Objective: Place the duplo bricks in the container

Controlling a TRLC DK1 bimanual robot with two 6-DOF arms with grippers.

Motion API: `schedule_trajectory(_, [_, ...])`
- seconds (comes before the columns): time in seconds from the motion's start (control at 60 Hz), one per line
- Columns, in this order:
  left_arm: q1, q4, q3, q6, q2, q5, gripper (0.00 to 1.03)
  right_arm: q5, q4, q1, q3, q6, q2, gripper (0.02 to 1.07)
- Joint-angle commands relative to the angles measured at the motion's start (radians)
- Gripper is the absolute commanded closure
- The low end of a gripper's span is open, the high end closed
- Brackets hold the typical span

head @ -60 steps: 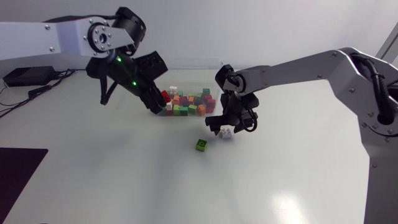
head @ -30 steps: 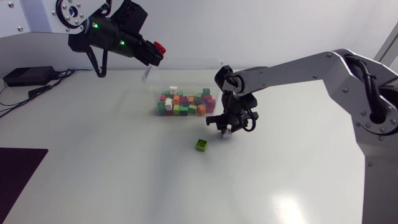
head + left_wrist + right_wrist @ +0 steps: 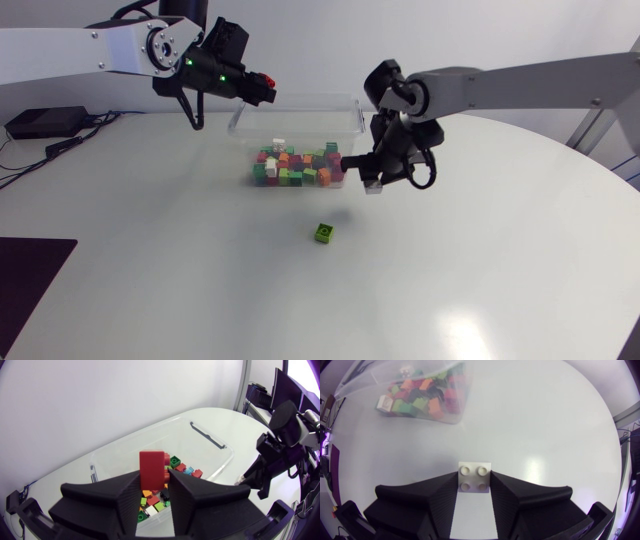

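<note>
Fingers: left gripper (image 3: 153, 479) pinches a red brick (image 3: 152, 462), upright; right gripper (image 3: 474, 485) pinches a white brick (image 3: 474, 476), studs showing | container (image 3: 296, 99) — bricks already inside — sits directly ahead under my left, off beside my right, so left looks readier to drop | green brick (image 3: 323, 232) loose on the table (image 3: 200, 285), nearer my right.

A glossy white round table (image 3: 200, 300) carries a flat black box (image 3: 40, 122) at its far left edge (thin black cables (image 3: 60, 146) lie beside it).
</note>
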Motion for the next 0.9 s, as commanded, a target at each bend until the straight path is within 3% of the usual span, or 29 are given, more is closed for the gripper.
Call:
schedule_trajectory(0.0, [0.005, 0.026, 0.058, -0.043, 0.049, -0.009, 0.59, 0.006, -0.023, 0.000, 0.028, -0.018, -0.048, 0.84])
schedule_trajectory(0.083, [0.008, 0.060, 0.071, -0.052, 0.085, -0.015, 0.17, 0.006, -0.026, 0.009, 0.066, -0.023, -0.073, 0.84])
schedule_trajectory(0.15, [0.008, 0.078, 0.051, -0.043, 0.085, -0.025, 0.06, 0.005, -0.026, 0.017, 0.094, -0.026, -0.082, 0.84])
schedule_trajectory(0.5, [0.062, 0.146, -0.219, 0.028, -0.173, -0.019, 0.05, -0.006, 0.035, 0.069, 0.272, -0.052, -0.064, 0.83])
schedule_trajectory(0.683, [0.088, 0.138, -0.374, 0.109, -0.319, 0.057, 0.05, -0.009, 0.087, 0.089, 0.356, -0.076, -0.002, 0.83])
schedule_trajectory(0.883, [0.088, 0.043, -0.506, 0.235, -0.412, 0.156, 0.05, -0.018, 0.182, 0.111, 0.416, -0.102, 0.084, 0.83])
